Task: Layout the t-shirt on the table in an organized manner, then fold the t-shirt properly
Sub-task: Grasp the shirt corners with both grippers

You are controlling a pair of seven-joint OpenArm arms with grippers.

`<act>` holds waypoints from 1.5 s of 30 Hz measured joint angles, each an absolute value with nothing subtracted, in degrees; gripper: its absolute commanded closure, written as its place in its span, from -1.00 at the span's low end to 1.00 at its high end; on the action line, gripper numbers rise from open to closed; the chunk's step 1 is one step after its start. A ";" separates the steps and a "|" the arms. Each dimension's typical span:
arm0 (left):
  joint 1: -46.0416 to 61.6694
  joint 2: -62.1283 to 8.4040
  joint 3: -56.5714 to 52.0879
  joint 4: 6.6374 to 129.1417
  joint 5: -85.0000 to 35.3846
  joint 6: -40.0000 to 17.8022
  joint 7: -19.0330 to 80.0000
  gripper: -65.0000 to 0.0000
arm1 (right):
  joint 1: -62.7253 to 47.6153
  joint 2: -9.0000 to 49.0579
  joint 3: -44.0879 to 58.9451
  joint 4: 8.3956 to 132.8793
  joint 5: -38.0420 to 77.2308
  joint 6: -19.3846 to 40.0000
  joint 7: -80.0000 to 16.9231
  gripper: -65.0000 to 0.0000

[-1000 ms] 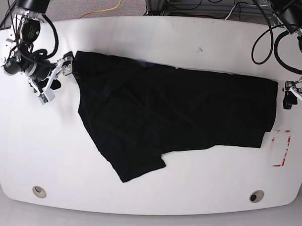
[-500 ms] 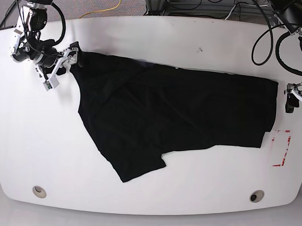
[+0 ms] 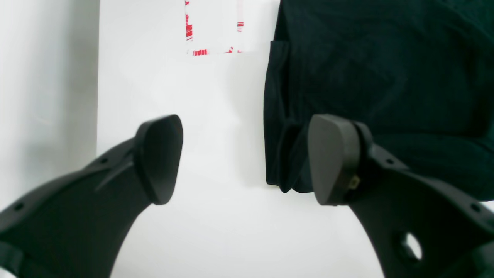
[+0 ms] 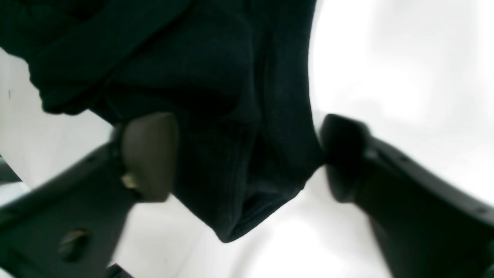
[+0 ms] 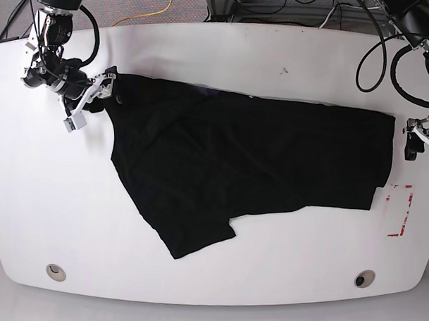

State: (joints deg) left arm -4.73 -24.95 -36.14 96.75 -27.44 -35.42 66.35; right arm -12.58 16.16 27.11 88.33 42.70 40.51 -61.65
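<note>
Table seen from the base view, glossy white, with 2 grommet holes near its front edge. At left, the right gripper straddles the shirt corner; the wrist view shows a bunched fold of black fabric between both fingers, jaws apart, grip not yet firm. The shirt lies spread across the table's middle, one sleeve pointing toward the front edge. At right, the left gripper hovers just beside the shirt's edge, jaws wide apart and holding nothing, one finger over the fabric. Red tape marks lie near that edge.
</note>
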 measured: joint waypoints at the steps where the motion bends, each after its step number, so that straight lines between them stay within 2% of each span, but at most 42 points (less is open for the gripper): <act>1: -4.73 -24.95 -36.23 96.75 -27.44 -35.44 66.37 -0.47 | -12.60 16.10 27.03 88.27 42.65 40.49 -61.69 -0.25; 3: -4.73 -24.95 -36.34 96.68 -27.44 -35.44 66.35 -0.47 | -12.60 15.84 27.03 88.27 42.59 40.51 -61.69 -0.11; 12: -4.84 -25.02 -36.38 95.88 -27.46 -35.44 66.32 -0.49 | -12.80 15.07 26.89 88.05 42.46 40.40 -62.11 0.25; 20: -7.31 -25.04 -36.45 88.42 -27.14 -35.40 66.48 -0.49 | -13.28 14.92 26.85 87.96 42.37 40.27 -62.96 0.88; 36: -9.47 -24.86 -35.81 76.62 -27.46 -35.53 66.26 -0.49 | -13.23 14.94 26.61 87.94 42.39 40.29 -63.20 0.90; 41: -9.34 -25.04 -32.18 74.17 -27.42 -39.51 66.00 -0.49 | -13.26 14.96 26.61 87.94 42.37 40.29 -63.20 0.90; 45: -9.19 -24.49 -30.52 72.93 -27.40 -39.94 65.21 -0.49 | -13.28 14.94 26.61 87.94 42.41 40.32 -63.20 0.90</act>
